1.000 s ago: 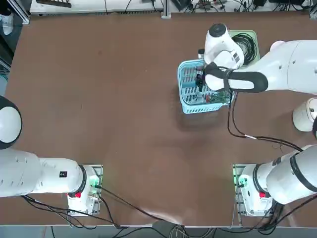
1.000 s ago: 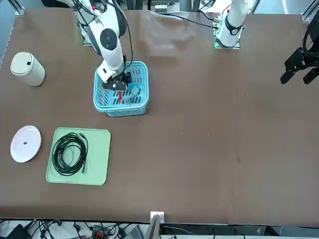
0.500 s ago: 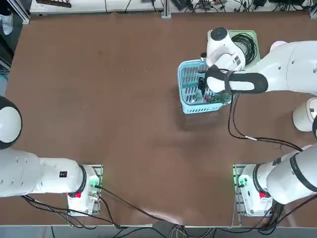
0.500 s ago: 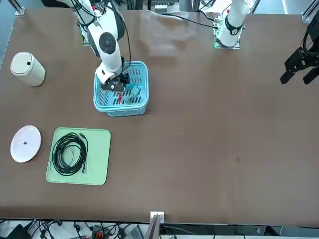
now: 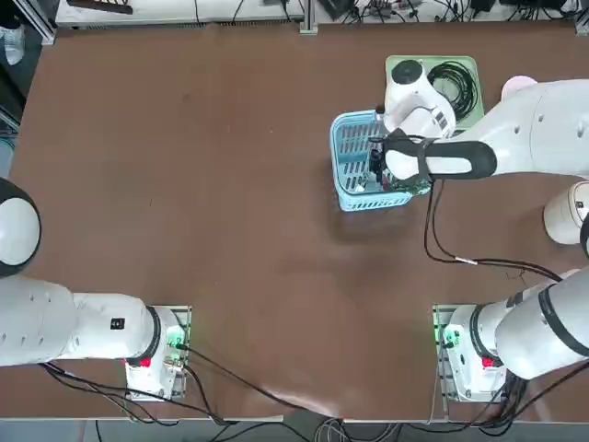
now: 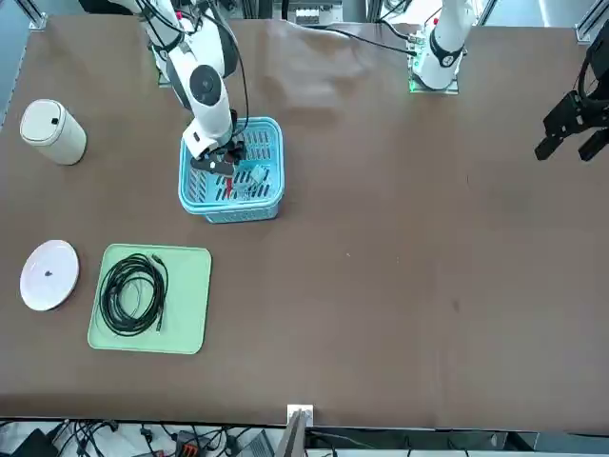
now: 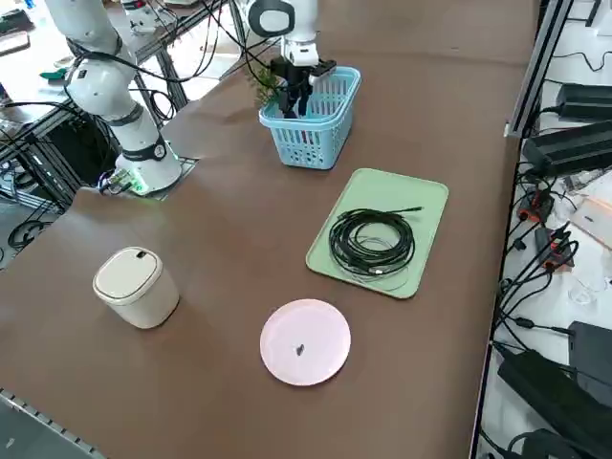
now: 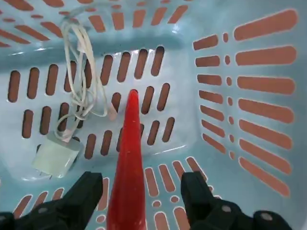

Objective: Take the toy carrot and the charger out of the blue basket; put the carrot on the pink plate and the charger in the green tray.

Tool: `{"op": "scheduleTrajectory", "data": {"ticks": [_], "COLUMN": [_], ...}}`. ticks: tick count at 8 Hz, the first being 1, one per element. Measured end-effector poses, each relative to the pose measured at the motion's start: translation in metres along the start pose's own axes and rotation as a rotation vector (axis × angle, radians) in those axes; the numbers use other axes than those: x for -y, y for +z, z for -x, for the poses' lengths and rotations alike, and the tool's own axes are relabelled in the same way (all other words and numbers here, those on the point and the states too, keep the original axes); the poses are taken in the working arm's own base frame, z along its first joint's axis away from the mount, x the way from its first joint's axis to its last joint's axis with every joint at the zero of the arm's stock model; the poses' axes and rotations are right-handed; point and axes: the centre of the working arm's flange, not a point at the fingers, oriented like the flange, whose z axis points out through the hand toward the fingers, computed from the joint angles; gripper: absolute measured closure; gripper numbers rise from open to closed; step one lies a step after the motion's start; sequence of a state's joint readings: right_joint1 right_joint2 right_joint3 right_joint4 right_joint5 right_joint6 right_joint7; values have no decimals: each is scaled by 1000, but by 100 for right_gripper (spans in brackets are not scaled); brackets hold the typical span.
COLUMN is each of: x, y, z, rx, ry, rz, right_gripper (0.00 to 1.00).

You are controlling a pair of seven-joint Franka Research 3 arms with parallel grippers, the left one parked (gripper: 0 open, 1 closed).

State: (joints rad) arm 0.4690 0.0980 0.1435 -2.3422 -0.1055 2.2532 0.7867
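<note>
1. The right claw (image 8: 140,201) is lowered into the blue basket (image 6: 231,171), its fingers (image 8: 84,194) spread wide on either side of the toy carrot (image 8: 128,163); nothing is gripped, and a gap is seen between each fingertip and the carrot
2. The carrot is seen standing tip down in the basket as a slim red-orange stick, its pointed end away from the claw; in the right side view its leafy green top (image 7: 262,84) is seen sticking out over the basket rim beside the claw
3. The charger (image 8: 56,155) is seen lying on the basket bottom just beside the carrot, a small white block with its thin pale cord (image 8: 79,72) looped along the bottom toward the far wall
4. The basket stands on the brown desk (image 6: 400,238), and the green tray (image 6: 187,300) is placed near it, carrying only a coiled black cable (image 6: 133,291)
5. The pink plate (image 6: 49,275) is set just beside the tray, on the side away from the basket, with a small dark speck at its middle
6. A pale lidded canister (image 6: 52,130) stands on the desk, well apart from the basket
</note>
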Motion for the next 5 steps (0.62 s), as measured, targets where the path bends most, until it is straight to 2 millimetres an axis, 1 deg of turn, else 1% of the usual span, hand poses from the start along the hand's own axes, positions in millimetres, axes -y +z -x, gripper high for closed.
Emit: {"op": "scheduleTrajectory", "data": {"ticks": [2, 5], "x": [2, 12], "y": [8, 20], "z": [0, 4], "rx": [9, 10], "ry": [11, 22], "rz": [4, 0], "right_gripper": [0, 0]}}
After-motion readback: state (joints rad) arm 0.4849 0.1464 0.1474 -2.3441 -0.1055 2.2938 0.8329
